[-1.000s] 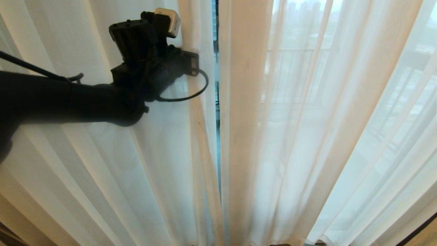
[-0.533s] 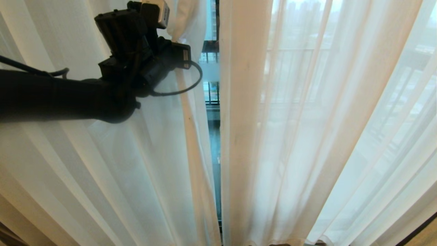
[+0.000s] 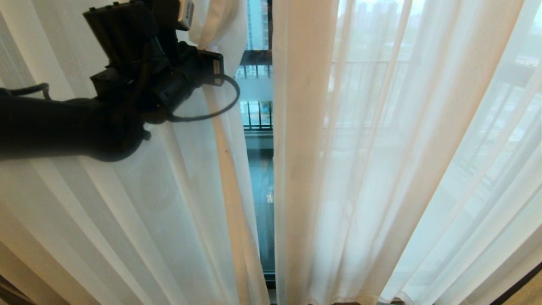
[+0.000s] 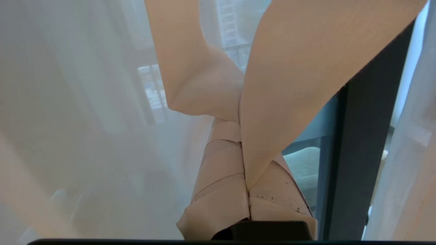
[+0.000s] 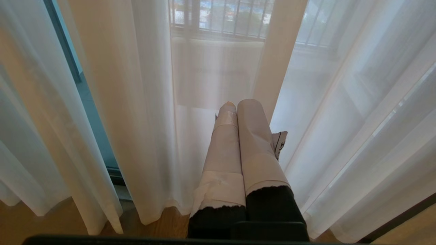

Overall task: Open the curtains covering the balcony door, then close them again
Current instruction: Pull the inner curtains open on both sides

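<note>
My left claw [image 4: 243, 170] is clamped on the inner hem of the left sheer curtain [image 3: 182, 203], the taped fingers [image 4: 224, 190] pressed together with the fabric edge pinched between them. In the head view this claw sits high at the upper left, just beside the gap. The curtains hang long and upright, pleats running from top to floor; the hem I hold bends toward the left at the top. The right sheer curtain [image 3: 381, 169] hangs straight, apart from my claw. Between them a narrow strip of the balcony door [image 3: 260, 190] shows. My right claw [image 5: 238, 136] is together, holding nothing, low before the sheers.
</note>
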Controlling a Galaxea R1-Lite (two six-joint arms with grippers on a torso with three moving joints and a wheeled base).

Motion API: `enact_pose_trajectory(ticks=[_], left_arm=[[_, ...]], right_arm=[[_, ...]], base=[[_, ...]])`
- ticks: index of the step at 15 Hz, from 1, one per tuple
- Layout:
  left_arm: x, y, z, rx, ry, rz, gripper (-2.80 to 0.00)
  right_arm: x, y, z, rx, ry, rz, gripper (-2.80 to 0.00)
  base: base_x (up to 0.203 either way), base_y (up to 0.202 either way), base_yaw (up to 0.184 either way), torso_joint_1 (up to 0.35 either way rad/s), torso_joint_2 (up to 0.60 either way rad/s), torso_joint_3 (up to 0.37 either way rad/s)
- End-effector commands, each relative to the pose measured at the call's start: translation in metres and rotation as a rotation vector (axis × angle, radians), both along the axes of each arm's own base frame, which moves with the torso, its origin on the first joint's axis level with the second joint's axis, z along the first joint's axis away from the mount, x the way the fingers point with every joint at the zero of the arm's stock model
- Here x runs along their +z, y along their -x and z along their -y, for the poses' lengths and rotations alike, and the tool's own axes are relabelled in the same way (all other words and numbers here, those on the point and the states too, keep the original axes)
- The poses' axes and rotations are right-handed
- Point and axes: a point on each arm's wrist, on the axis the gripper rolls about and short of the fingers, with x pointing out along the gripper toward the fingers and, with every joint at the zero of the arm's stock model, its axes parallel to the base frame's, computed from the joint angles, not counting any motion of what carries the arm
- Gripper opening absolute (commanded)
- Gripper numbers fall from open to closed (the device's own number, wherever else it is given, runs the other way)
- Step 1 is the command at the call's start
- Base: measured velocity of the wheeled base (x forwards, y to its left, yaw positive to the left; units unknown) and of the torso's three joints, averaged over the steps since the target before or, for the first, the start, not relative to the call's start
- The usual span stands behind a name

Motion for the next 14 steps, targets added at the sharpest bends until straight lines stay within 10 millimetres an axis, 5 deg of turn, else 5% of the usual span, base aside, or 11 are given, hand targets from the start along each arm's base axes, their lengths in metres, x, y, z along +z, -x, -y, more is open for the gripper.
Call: enact_pose_trajectory(ticks=[1,14], left_arm=[[0.008,0.018,-0.01,0.033,0.013,0.012,-2.8],[0.013,0.038,-0.094,0.25,0.017,0.014,-2.8]], right_arm=[[0.0,0.0,0.0,0.001,0.001,-0.001,-2.8],[0.0,0.0,0.0,0.0,0.001,-0.001,-2.8]], base=[[0.0,0.0,0.0,0.0,0.0,0.0],[0.0,0.0,0.0,0.0,0.0,0.0]])
